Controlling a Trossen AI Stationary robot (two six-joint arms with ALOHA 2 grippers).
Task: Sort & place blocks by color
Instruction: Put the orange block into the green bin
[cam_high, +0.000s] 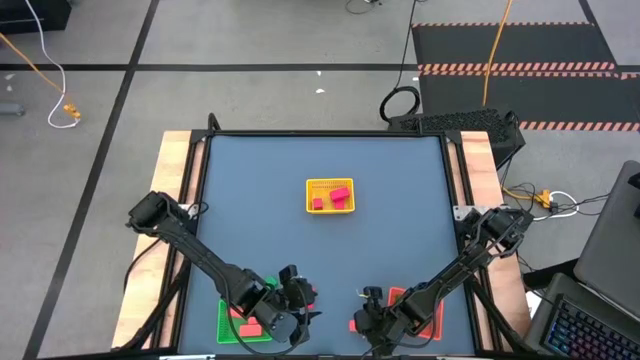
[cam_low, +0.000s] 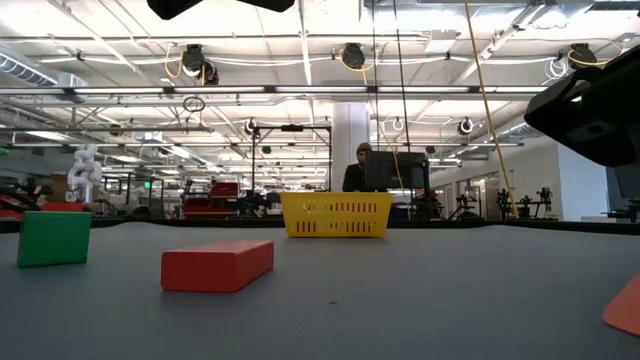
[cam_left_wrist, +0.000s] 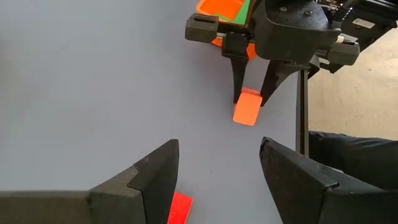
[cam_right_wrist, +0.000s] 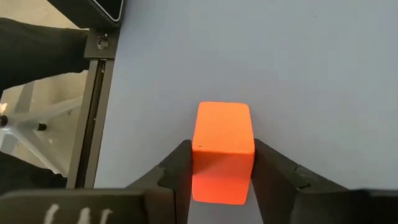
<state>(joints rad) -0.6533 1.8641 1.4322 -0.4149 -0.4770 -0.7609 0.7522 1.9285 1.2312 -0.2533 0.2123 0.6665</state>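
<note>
My right gripper (cam_right_wrist: 222, 168) is near the table's near edge, shut on a salmon-orange block (cam_right_wrist: 224, 149); the high view shows that block (cam_high: 356, 324) left of the red mesh basket (cam_high: 432, 318). My left gripper (cam_left_wrist: 217, 168) hovers open just right of the green basket (cam_high: 228, 325), which holds pink-red blocks (cam_high: 252, 326). A red block (cam_left_wrist: 180, 208) lies on the table below its fingers. In the low view a green cube (cam_low: 53, 237) and a red bar (cam_low: 218, 265) rest flat on the table. My right gripper pinches the salmon-orange block between its two fingers, one pad on each of two opposite side faces (cam_right_wrist: 202, 163). In the left wrist view the fingers (cam_left_wrist: 239, 78) come down on it from above, and the block's lower part (cam_left_wrist: 245, 113) shows below the fingertips. Whether it is lifted clear, I cannot tell.
A yellow mesh basket (cam_high: 311, 200) holding three red blocks sits mid-table, with bare table around it. The table's wooden side rails (cam_high: 172, 170) bound the surface. A person stands far behind the yellow basket (cam_low: 336, 214) in the low view.
</note>
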